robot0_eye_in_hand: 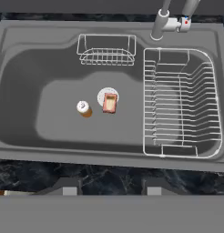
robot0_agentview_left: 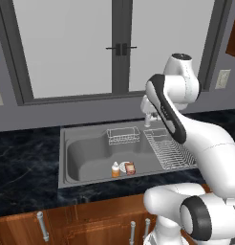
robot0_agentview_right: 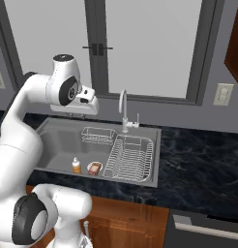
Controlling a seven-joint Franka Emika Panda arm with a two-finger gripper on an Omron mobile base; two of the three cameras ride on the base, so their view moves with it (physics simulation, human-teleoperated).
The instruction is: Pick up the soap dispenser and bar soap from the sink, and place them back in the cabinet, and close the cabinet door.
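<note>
1. The grey steel sink (robot0_eye_in_hand: 22, 68) is a rounded rectangular basin set in black marbled counter (robot0_agentview_left: 24, 162).
2. A wire dish rack (robot0_eye_in_hand: 182, 104) fills its right side; the right base view also shows the curved faucet (robot0_agentview_right: 124, 109).
3. The gripper (robot0_eye_in_hand: 109, 186) hovers high above the basin, fingers apart, holding nothing.
4. The orange soap dispenser (robot0_eye_in_hand: 83, 108) stands on the basin floor.
5. The reddish bar soap (robot0_eye_in_hand: 109, 103) lies just beside it, partly over the white drain.

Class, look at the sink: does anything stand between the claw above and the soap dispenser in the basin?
Nothing visible does. The claw hangs above the sink; the soap dispenser stands in the open basin, beside the bar soap.
</note>
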